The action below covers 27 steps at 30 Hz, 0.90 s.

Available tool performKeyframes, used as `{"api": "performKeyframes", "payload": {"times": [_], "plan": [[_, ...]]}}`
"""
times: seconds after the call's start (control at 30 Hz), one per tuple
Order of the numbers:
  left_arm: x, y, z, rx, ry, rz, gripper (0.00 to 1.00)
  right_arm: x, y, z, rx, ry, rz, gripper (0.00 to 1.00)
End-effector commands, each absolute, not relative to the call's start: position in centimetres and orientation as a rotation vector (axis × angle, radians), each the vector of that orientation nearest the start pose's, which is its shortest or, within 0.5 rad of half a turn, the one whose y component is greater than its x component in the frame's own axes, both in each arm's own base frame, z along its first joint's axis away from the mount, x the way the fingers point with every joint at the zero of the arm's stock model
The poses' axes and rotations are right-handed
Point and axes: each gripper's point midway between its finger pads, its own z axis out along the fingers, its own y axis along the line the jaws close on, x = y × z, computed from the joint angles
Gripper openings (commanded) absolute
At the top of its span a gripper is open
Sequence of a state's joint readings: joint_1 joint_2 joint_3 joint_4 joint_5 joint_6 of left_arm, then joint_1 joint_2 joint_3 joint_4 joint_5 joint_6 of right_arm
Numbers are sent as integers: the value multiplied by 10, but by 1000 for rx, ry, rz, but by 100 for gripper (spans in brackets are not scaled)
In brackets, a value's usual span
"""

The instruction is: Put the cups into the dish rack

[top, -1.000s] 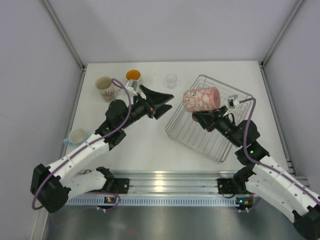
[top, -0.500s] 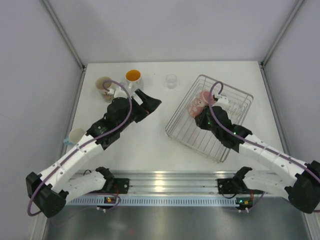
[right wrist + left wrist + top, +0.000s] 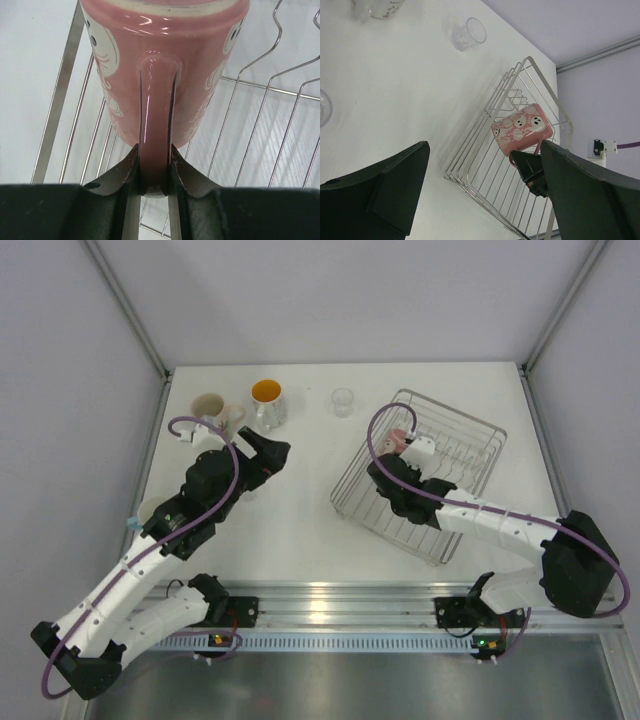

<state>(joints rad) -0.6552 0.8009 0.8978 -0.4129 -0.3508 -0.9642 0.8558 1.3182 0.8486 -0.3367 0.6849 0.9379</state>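
Observation:
My right gripper (image 3: 155, 170) is shut on the handle of a pink patterned cup (image 3: 160, 60). It holds the cup tilted on its side just over the floor wires of the dish rack (image 3: 270, 100). In the top view that pink cup (image 3: 397, 439) peeks out beside the right gripper (image 3: 400, 455), at the far left end of the silver dish rack (image 3: 400, 515). My left gripper (image 3: 272, 454) hangs open and empty over the table, left of the rack. Its wrist view looks across at the pink cup (image 3: 522, 127) and the rack (image 3: 485, 165).
A cream cup (image 3: 208, 407), an orange-inside mug (image 3: 266, 395) and a clear glass (image 3: 343, 400) stand along the back edge. A light blue cup (image 3: 150, 510) sits at the left edge, partly behind the left arm. Another clear glass (image 3: 322, 107) shows at the left wrist view's edge.
The right arm has swung forward and lowered the pink cup from above the rack down into it. The left arm has drawn back toward the left, still open.

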Motion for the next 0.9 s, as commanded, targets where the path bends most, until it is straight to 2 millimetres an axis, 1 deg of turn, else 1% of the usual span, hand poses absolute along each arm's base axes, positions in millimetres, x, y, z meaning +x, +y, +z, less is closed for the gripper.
{"api": "performKeyframes", "payload": {"times": [0.0, 0.07, 0.1, 0.13, 0.2, 0.23, 0.33, 0.4, 0.47, 0.5, 0.57, 0.6, 0.67, 0.7, 0.87], "plan": [[256, -143, 302, -576, 1810, -719, 98, 314, 215, 181, 521, 1910, 242, 0], [254, -140, 305, -578, 1798, -720, 98, 311, 221, 170, 498, 1921, 219, 0], [253, -140, 306, -577, 1797, -720, 98, 311, 222, 168, 493, 1919, 203, 0], [253, -139, 307, -577, 1793, -723, 98, 310, 224, 160, 478, 1933, 180, 0], [252, -139, 309, -576, 1789, -733, 98, 307, 229, 153, 474, 1939, 172, 0], [252, -140, 309, -577, 1790, -735, 98, 306, 232, 147, 467, 1951, 165, 0], [251, -141, 310, -577, 1790, -747, 98, 303, 242, 135, 457, 1977, 172, 0], [251, -142, 308, -575, 1796, -748, 98, 301, 246, 132, 453, 1986, 178, 1], [251, -142, 308, -572, 1795, -749, 98, 300, 249, 127, 443, 1999, 174, 5], [251, -142, 308, -571, 1799, -747, 98, 299, 250, 125, 439, 2006, 170, 11], [251, -143, 306, -566, 1805, -746, 98, 297, 250, 123, 446, 2012, 170, 16], [251, -144, 305, -567, 1807, -749, 98, 296, 250, 121, 447, 2015, 169, 20], [251, -145, 303, -571, 1812, -751, 98, 295, 250, 119, 451, 2018, 176, 24], [251, -145, 303, -576, 1811, -755, 98, 295, 251, 118, 448, 2025, 177, 27], [253, -147, 303, -578, 1816, -758, 98, 293, 252, 114, 434, 2045, 155, 33]]}}
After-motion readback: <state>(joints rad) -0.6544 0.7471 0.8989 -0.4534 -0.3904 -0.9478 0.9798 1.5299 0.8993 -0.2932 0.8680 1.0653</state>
